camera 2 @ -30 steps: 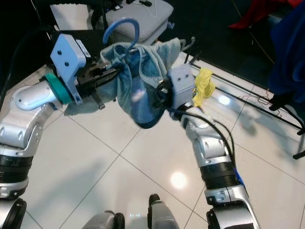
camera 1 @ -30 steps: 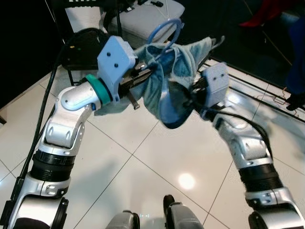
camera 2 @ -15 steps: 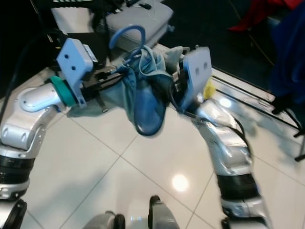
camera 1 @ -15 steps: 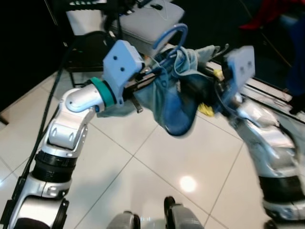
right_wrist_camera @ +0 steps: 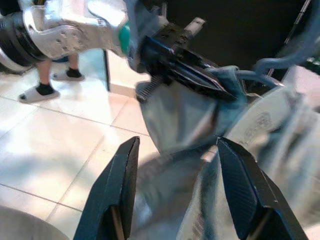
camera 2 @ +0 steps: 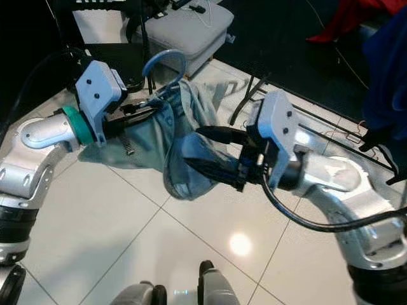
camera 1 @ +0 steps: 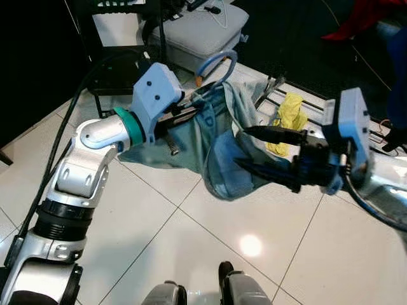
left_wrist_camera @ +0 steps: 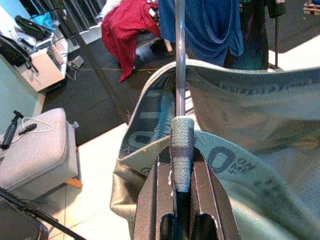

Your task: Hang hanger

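Left eye view: one hanger [camera 1: 216, 63] carrying one pale blue garment [camera 1: 210, 143] is held above the tiled floor [camera 1: 159, 241], its blue hook curving upward. The left gripper [camera 1: 191, 114] has its jaws clamped on the hanger's neck. The right gripper [camera 1: 254, 149] points toward the hanging cloth with jaws spread apart.

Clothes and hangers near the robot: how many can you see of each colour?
Light blue garment: 1
Blue hanger: 1
Yellow cloth: 1
Red garment: 1
Dark blue garment: 1
Total: 5
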### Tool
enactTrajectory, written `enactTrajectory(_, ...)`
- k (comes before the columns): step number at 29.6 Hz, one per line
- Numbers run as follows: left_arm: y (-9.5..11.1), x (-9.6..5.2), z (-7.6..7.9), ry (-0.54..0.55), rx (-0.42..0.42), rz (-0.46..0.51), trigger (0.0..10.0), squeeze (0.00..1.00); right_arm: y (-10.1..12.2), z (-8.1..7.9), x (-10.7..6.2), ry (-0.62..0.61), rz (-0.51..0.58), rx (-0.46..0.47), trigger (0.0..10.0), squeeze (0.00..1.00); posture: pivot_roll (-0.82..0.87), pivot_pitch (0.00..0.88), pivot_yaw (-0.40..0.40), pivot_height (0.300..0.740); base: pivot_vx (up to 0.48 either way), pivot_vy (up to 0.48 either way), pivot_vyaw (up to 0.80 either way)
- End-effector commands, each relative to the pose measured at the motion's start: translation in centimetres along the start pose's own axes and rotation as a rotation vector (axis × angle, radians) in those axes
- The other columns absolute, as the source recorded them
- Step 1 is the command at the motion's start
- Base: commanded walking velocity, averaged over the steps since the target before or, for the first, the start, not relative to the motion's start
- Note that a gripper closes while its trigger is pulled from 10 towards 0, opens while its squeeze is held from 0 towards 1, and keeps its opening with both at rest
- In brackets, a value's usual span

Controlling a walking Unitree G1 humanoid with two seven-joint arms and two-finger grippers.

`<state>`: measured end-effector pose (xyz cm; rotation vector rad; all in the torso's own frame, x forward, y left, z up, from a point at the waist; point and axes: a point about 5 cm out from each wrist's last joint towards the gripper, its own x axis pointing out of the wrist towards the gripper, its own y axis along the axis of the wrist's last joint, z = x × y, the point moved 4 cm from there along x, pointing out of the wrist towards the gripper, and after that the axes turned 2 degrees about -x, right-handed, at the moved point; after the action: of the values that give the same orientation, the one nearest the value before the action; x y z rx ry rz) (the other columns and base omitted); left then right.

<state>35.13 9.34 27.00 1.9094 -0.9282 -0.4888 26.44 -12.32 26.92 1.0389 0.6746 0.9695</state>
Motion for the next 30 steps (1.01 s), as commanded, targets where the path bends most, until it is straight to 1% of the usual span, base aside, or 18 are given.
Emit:
enactTrajectory(1,-0.1,-0.4,0.2,-0.034,0.009,-0.002,10.0,0.0,-0.3,1.0,-1.0,-0.044,-0.046,-0.031,10.0,0.0,-0.03,0.124,0.057,0.74,0.0,0.0,0.0)
enactTrajectory(2,-0.4,-0.7,0.3,-0.053,0.015,-0.014,10.0,0.0,-0.2,1.6,-1.6,-0.064,-0.066,-0.048,10.0,0.0,-0.02,0.124,0.057,0.74,0.0,0.0,0.0)
enactTrajectory(5,-0.6,-0.9,0.3,-0.061,0.019,-0.024,10.0,0.0,0.3,1.5,-1.7,-0.05,-0.042,-0.033,10.0,0.0,-0.02,0.125,0.057,0.74,0.0,0.0,0.0)
enactTrajectory(7,-0.4,-0.7,0.4,-0.055,0.014,-0.011,10.0,0.0,-0.9,1.8,-0.3,-0.104,-0.069,-0.044,10.0,0.0,-0.03,0.127,0.053,0.74,0.0,0.0,0.0)
enactTrajectory(9,-0.2,-0.5,0.4,-0.052,0.01,-0.002,10.0,0.0,-1.6,1.9,0.4,-0.137,-0.08,-0.045,10.0,0.0,-0.03,0.127,0.053,0.74,0.0,0.0,0.0)
enactTrajectory(10,0.0,-0.3,0.6,-0.052,0.007,0.01,10.0,0.0,-2.6,2.7,1.0,-0.214,-0.082,-0.02,10.0,1.0,-0.03,0.127,0.054,0.74,0.0,0.0,0.0)
enactTrajectory(11,0.0,-0.3,0.6,-0.052,0.007,0.01,10.0,0.0,-2.6,2.7,1.0,-0.214,-0.082,-0.02,10.0,1.0,-0.03,0.127,0.054,0.74,0.0,0.0,0.0)
enactTrajectory(14,0.4,-0.1,1.0,-0.057,0.003,0.028,10.0,0.0,-3.9,3.8,1.7,-0.322,-0.051,0.055,10.0,1.0,-0.02,0.126,0.055,0.74,0.0,0.0,0.0)
enactTrajectory(18,0.5,-0.1,0.9,-0.057,0.005,0.03,10.0,0.0,-4.2,4.1,2.2,-0.353,0.002,0.123,10.0,1.0,-0.02,0.125,0.051,0.74,0.0,0.0,0.0)
enactTrajectory(21,0.3,-0.3,0.8,-0.061,0.007,0.025,10.0,0.0,-3.5,5.0,1.8,-0.376,-0.006,0.051,10.0,1.0,-0.02,0.126,0.05,0.74,0.0,0.0,0.0)
enactTrajectory(22,0.0,-0.5,0.9,-0.079,0.009,0.013,10.0,0.0,-3.0,5.8,0.8,-0.383,-0.057,-0.066,10.0,0.0,-0.02,0.126,0.048,0.74,0.0,0.0,0.0)
enactTrajectory(23,0.0,-0.5,0.9,-0.079,0.009,0.013,10.0,0.0,-3.0,5.8,0.8,-0.383,-0.057,-0.066,10.0,0.0,-0.02,0.126,0.048,0.74,0.0,0.0,0.0)
enactTrajectory(25,-0.3,-0.9,1.1,-0.101,0.011,-0.001,10.0,0.0,-2.4,6.5,-0.1,-0.386,-0.118,-0.192,10.0,0.0,-0.02,0.126,0.048,0.74,0.0,0.0,0.0)
enactTrajectory(26,-0.3,-0.9,1.1,-0.101,0.011,-0.001,10.0,0.0,-2.4,6.5,-0.1,-0.386,-0.118,-0.192,10.0,0.0,-0.02,0.126,0.048,0.74,0.0,0.0,0.0)
enactTrajectory(27,-0.7,-1.2,1.3,-0.13,0.017,-0.018,10.0,0.0,-1.9,6.6,-1.0,-0.353,-0.164,-0.274,10.0,0.0,-0.03,0.128,0.047,0.74,0.0,0.0,0.0)
enactTrajectory(28,-0.7,-1.2,1.3,-0.13,0.017,-0.018,10.0,0.0,-1.9,6.6,-1.0,-0.353,-0.164,-0.274,10.0,0.0,-0.03,0.128,0.047,0.74,0.0,0.0,0.0)
enactTrajectory(29,-1.3,-2.0,1.5,-0.192,0.037,-0.043,10.0,0.0,-1.3,6.4,-2.5,-0.26,-0.271,-0.409,10.0,0.0,-0.04,0.125,0.052,0.74,0.0,0.0,0.0)
enactTrajectory(30,-1.5,-2.3,1.5,-0.208,0.045,-0.05,10.0,0.0,-1.1,6.3,-2.9,-0.229,-0.309,-0.447,10.0,0.0,-0.04,0.125,0.052,0.74,0.0,0.0,0.0)
